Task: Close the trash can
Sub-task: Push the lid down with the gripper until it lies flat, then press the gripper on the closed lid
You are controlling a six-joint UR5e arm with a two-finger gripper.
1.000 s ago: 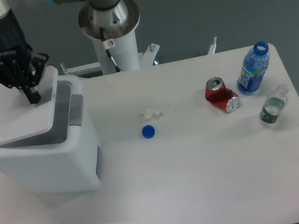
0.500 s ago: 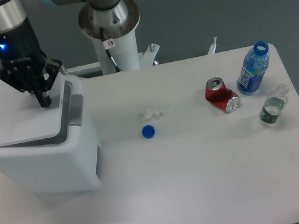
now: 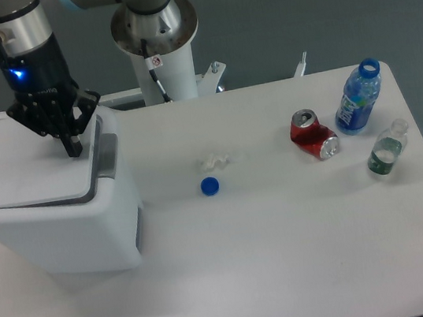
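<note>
Gripper (image 3: 74,149), fingers clenched together, tip at the lid's (image 3: 21,163) three o'clock edge on the trash can (image 3: 70,227).

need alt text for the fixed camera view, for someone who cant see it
A robot arm's claw presses its tip on the right edge of the lid of a big white trash can at the table's left. Further right lie a blue bottle cap, a dented red soda can and two plastic bottles.
</note>
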